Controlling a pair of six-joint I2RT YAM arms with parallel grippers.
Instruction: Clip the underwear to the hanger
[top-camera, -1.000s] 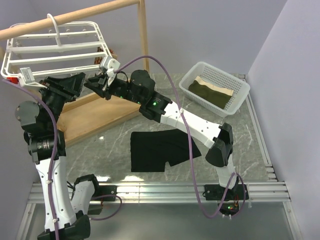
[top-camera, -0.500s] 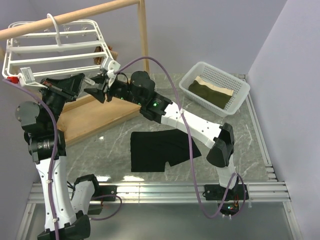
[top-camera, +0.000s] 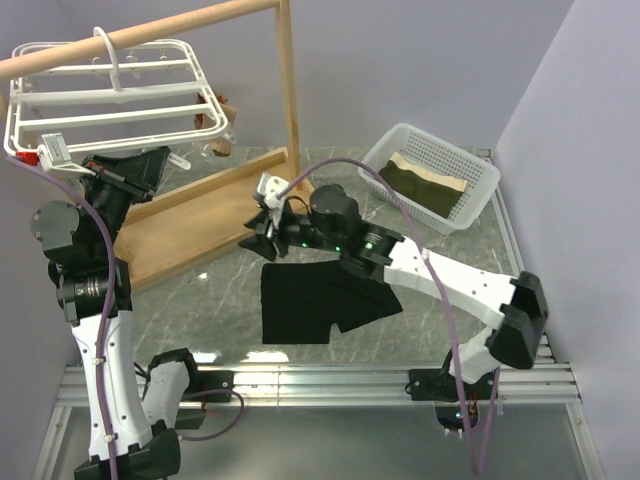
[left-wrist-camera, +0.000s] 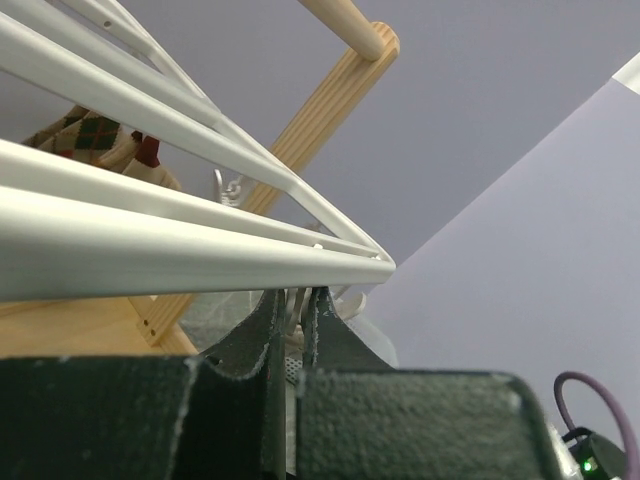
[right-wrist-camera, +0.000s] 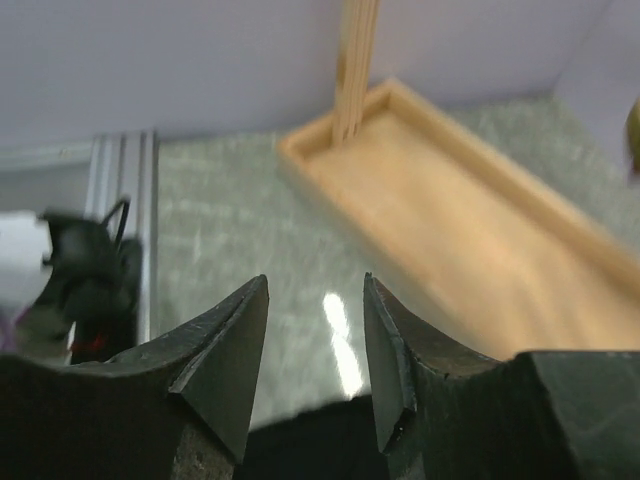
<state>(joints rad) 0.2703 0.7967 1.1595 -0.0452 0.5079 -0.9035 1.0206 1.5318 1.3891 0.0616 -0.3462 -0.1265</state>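
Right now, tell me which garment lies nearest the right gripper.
The black underwear, spread flat on the table: the right gripper hovers by its far left corner. The olive-and-tan cloth lies folded in the white basket, farther off.

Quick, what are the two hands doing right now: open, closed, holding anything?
Left hand: closed, just under the hanger; whether it pinches a clip cannot be told.
Right hand: open, empty, above the underwear's edge.
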